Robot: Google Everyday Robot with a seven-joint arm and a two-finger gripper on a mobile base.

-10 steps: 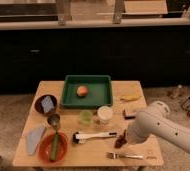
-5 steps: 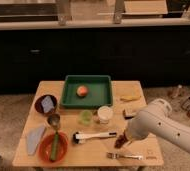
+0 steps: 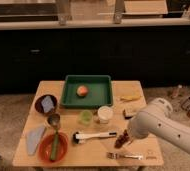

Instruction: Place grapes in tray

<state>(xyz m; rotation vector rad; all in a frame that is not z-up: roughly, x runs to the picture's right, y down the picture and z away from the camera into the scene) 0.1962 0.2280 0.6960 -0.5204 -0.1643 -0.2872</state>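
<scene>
Camera view | hand (image 3: 127, 135) low over table (image 3: 90, 153) | grapes (image 3: 120, 142) just beneath it | grip: cannot tell

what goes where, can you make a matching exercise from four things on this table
1 round orange fruit
2 fork
3 gripper
4 banana

a near the table's front edge
b above the grapes, right of the brush
c in the green tray
d right of the green tray

Pairs: 1-c, 2-a, 3-b, 4-d
</scene>
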